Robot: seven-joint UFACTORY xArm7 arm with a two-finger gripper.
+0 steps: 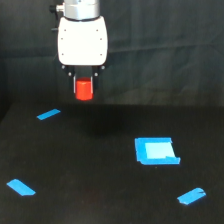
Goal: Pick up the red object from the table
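The red object (84, 89), a short bright red-orange cylinder, hangs in the air beneath the white gripper (84, 85), well above the black desk (100, 200) and toward its far edge on the exterior view's left. The dark fingers (75, 82) are clamped on its upper part, one at each side, though they are small and blurred, so how much of each pad touches cannot be told. A faint shadow lies on the desk below and slightly right of the cylinder.

Flat blue tape strips (48, 114) lie near the far left, near left and near right of the desk, and a blue square patch (156, 151) sits right of centre.

The lift appears done. The main risk is slipping: the smooth round side gives the fingers only a narrow line of contact, so a jolt or quick swing of the arm could let the cylinder slide out, drop and roll across the desk.
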